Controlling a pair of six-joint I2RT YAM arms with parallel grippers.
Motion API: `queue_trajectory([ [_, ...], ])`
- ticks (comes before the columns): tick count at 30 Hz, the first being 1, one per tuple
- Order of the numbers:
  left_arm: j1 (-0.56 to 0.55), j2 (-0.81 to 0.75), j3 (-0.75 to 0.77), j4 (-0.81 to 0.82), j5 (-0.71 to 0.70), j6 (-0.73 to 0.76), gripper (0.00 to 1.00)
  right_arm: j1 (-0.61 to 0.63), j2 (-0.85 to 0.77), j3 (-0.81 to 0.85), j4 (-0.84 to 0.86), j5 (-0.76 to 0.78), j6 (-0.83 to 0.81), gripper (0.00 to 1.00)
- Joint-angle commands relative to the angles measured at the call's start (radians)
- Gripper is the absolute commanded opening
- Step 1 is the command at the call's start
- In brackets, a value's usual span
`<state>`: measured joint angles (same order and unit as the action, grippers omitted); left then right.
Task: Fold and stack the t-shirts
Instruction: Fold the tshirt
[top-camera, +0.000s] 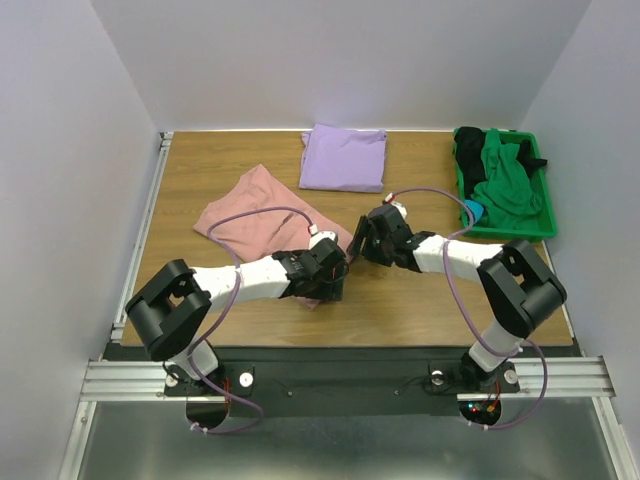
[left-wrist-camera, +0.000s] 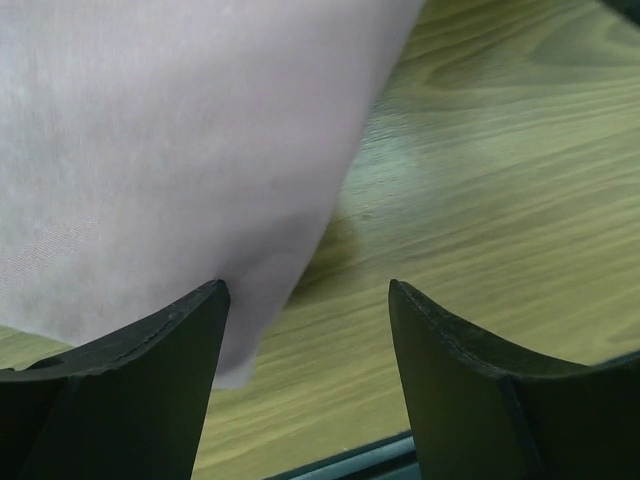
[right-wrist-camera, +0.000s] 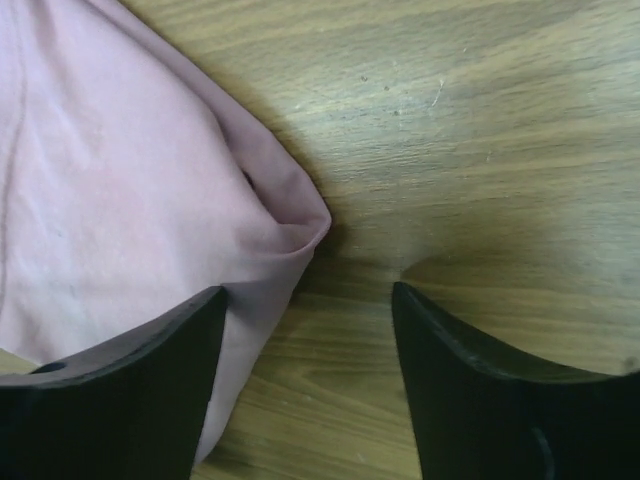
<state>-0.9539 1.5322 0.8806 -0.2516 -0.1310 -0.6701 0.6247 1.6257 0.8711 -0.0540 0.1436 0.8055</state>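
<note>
- Two t-shirts lie on the wooden table (top-camera: 200, 160). The dusty-pink shirt (top-camera: 255, 215) is spread left of centre, loosely and at a slant. The lavender shirt (top-camera: 343, 158) is folded into a neat rectangle against the far edge.
- A narrow strip of wood shows between the two shirts, so they lie near each other but do not touch.
- Bare wood lies open to the right of the pink shirt as far as the green bin (top-camera: 548, 195) in the far right corner. The bin holds a green garment (top-camera: 510, 190) and a black one (top-camera: 470, 150).
- More bare wood runs along the near edge, in front of both forearms.
- The left gripper (top-camera: 335, 275) sits low at the pink shirt's near right corner with its jaws spread apart.
- In the left wrist view the gripper (left-wrist-camera: 305, 290) has the pink shirt's (left-wrist-camera: 150, 150) edge running down to its left finger (left-wrist-camera: 150, 400), and table (left-wrist-camera: 500, 200) fills the gap between the fingers.
- The right gripper (top-camera: 362, 240) hangs just beside the left one at the shirt's right edge, also with its jaws apart.
- In the right wrist view the gripper (right-wrist-camera: 310, 292) has a rounded fold of the pink shirt (right-wrist-camera: 120, 200) ending just inside its left finger (right-wrist-camera: 140, 400). Its right finger (right-wrist-camera: 500, 400) is over bare wood (right-wrist-camera: 480, 120).
- I cannot tell whether either left finger touches the cloth.
</note>
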Motion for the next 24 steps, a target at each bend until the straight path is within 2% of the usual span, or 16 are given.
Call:
queue_trajectory([
  [1, -0.019, 0.022, -0.025, -0.049, -0.018, -0.013, 0.73, -0.016, 0.043, 0.045, 0.115, -0.081, 0.021, 0.70],
  [4, -0.022, 0.036, -0.034, -0.092, -0.054, -0.029, 0.73, -0.020, 0.085, 0.058, 0.125, -0.104, 0.031, 0.60],
  [7, -0.025, 0.042, -0.042, -0.127, -0.078, -0.036, 0.67, -0.020, 0.108, 0.052, 0.134, -0.110, 0.041, 0.51],
  [11, -0.040, 0.048, -0.049, -0.161, -0.081, -0.039, 0.63, -0.019, 0.115, 0.042, 0.137, -0.110, 0.052, 0.34],
  [15, -0.059, 0.072, -0.039, -0.192, -0.102, -0.037, 0.52, -0.020, 0.102, 0.026, 0.143, -0.095, 0.064, 0.14],
  [17, -0.062, 0.089, -0.032, -0.207, -0.108, -0.028, 0.40, -0.020, 0.076, 0.008, 0.140, -0.075, 0.064, 0.12],
  [18, -0.068, 0.112, -0.029, -0.210, -0.110, -0.023, 0.18, -0.019, 0.066, 0.000, 0.140, -0.069, 0.063, 0.10],
  [19, -0.071, 0.124, -0.026, -0.213, -0.110, -0.022, 0.01, -0.020, 0.045, -0.015, 0.141, -0.065, 0.061, 0.09],
  [21, -0.092, 0.150, -0.012, -0.221, -0.111, -0.020, 0.00, -0.020, 0.022, -0.030, 0.138, -0.065, 0.057, 0.04],
  [24, -0.141, 0.138, 0.032, -0.233, -0.119, -0.031, 0.00, -0.022, -0.035, -0.073, 0.131, -0.058, 0.044, 0.02],
])
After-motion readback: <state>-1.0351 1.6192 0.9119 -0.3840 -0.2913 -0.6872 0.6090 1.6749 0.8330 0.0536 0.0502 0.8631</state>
